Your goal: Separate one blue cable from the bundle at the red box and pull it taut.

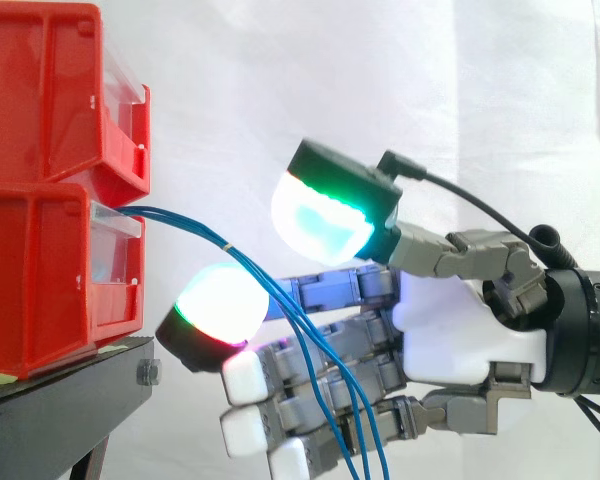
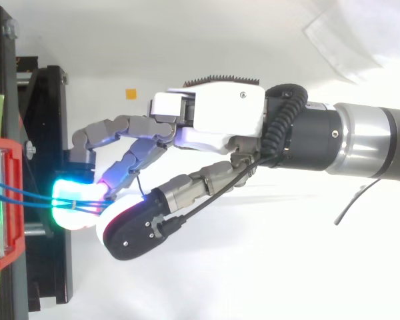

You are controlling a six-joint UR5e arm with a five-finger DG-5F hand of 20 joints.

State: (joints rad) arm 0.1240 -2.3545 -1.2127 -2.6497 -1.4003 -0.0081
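My fingers (image 1: 212, 312) are unclenched, gripping nothing; thin blue cables (image 1: 227, 243) from the red plastic box (image 1: 40, 280) droop between the upper and lower ones. Closing now could trap several strands, not one.

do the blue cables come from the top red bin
No, the blue cables leave the lower red bin, drooping past the hand.
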